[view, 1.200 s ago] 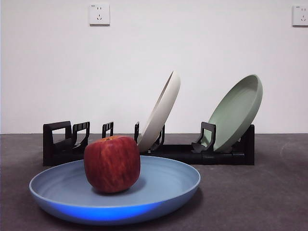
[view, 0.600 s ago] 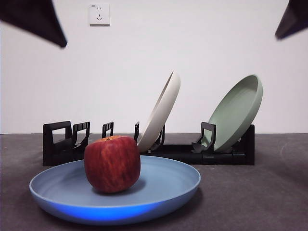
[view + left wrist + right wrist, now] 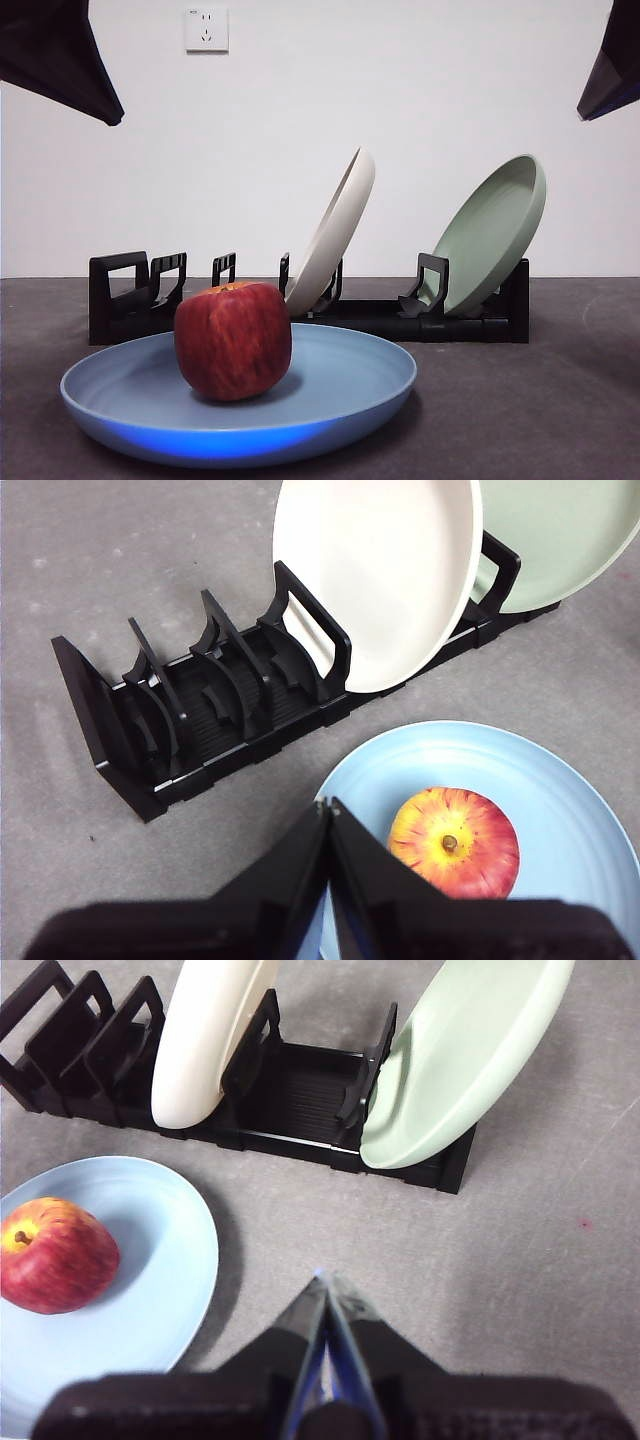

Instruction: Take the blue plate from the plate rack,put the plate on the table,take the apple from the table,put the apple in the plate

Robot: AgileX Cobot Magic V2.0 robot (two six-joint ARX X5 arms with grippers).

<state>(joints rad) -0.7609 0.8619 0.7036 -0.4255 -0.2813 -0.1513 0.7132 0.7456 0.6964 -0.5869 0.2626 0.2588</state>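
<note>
Front view: the apple [image 3: 233,340] sits in the blue plate [image 3: 340,385], which lies flat on the tabletop [image 3: 520,400] in front of the plate rack [image 3: 130,305]. Left wrist view: the left claw [image 3: 327,808] hangs above the plate's edge, jaws together, empty. Right wrist view: the right claw [image 3: 322,1282] hovers beside the plate, jaws together, empty. The task looks complete.

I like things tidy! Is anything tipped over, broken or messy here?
Nothing stands out. The apple sits upright in the blue plate, which lies flat on the table. The cream plate and green plate lean in the plate rack, as plates do. No spills or cracks show.
</note>
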